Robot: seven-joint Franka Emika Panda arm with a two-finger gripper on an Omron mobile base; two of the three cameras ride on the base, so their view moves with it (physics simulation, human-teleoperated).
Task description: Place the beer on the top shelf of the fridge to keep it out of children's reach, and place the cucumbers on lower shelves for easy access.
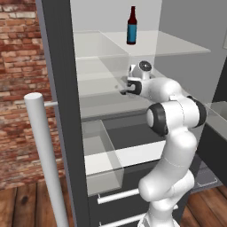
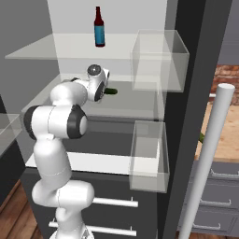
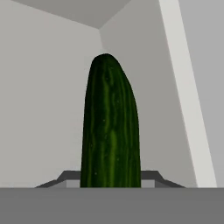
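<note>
Gripping a cucumber (image 3: 110,127) end-on, the gripper (image 2: 103,91) sits inside the fridge (image 1: 62,66) at the level of the shelf below the top one. Hand view: the dark green cucumber sticks straight out from between the fingers, their tips hidden by it, pale fridge walls behind. Jaws are closed narrow on it.

Right base view: only the cucumber's far end pokes out past the hand (small green stub), just above the lower shelf (image 2: 135,105); cannot tell if it touches the glass.

Beer (image 1: 131,25) stands upright on the top shelf (image 1: 177,46), toward the back, well apart from the gripper.

Clear bins (image 2: 158,60) hang on the open door, one upper, one lower. A small green thing (image 2: 202,137) shows past the door edge in the right base view, too small to identify. Door handle (image 1: 42,155) is the white cylinder in the foreground.
</note>
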